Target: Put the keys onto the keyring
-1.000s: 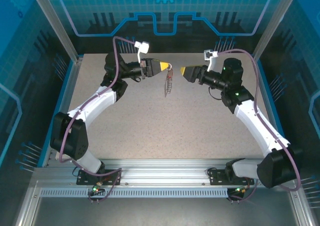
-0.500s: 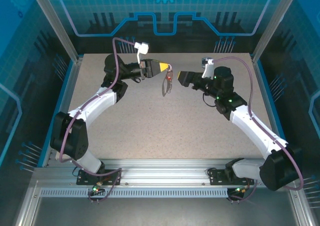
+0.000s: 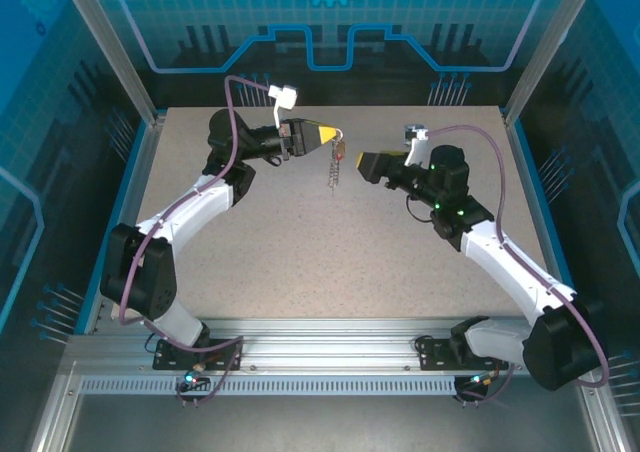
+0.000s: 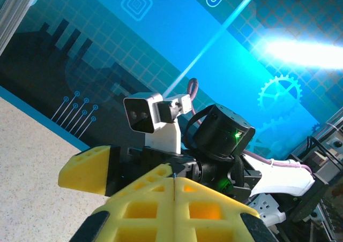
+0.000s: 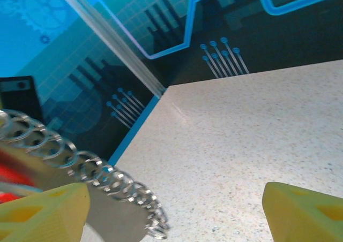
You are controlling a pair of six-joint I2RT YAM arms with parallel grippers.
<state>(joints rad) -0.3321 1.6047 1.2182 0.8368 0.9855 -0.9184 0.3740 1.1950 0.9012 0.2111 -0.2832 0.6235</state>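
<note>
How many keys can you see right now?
1: a red key hanging with the keyring from the shut left gripper. More may be hidden behind it.

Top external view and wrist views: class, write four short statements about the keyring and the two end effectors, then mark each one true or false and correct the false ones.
1. The left end effector is shut on the keyring. True.
2. The keyring lies flat on the table. False: it hangs down from the tip of the left end effector.
3. The right end effector is open. True: in the right wrist view its fingers stand well apart.
4. The right end effector is clamped on the keyring's chain. False: the chain hangs by one finger, and bare table shows between the two.
</note>
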